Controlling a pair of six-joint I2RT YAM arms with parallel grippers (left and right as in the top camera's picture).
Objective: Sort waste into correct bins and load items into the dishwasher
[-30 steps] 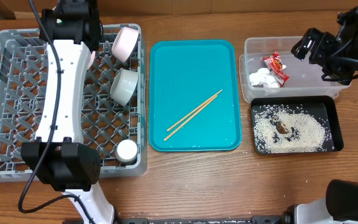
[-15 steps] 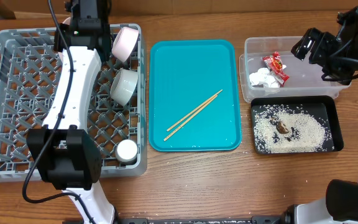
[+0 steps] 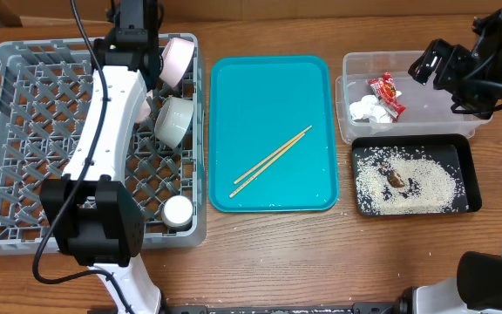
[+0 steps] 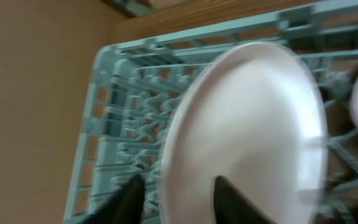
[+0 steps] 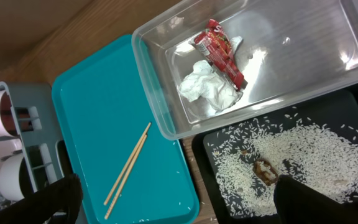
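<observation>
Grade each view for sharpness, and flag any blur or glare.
Left wrist view: heavy blur, the pale-pink plate soft-edged and the grey dish rack smeared. Overhead view: sharp and evenly lit, the chopsticks crisp on the teal tray. Right wrist view: sharp, with bright glare patches on the clear tub.

The place looked like a robotics lab bench staged as a kitchen chore. Two robot arms, the left arm (image 3: 103, 131) at 9 o'clock and the right arm (image 3: 486, 83) at 2 o'clock, reached over one bare wooden table (image 3: 268, 262). Props were laid out in a neat row: a rack (image 3: 7, 131) at 9 o'clock, a teal tray (image 3: 251, 105) at centre, a clear tub (image 3: 417, 122) at 2 o'clock and a black tray (image 3: 469, 157) at 4 o'clock.
</observation>
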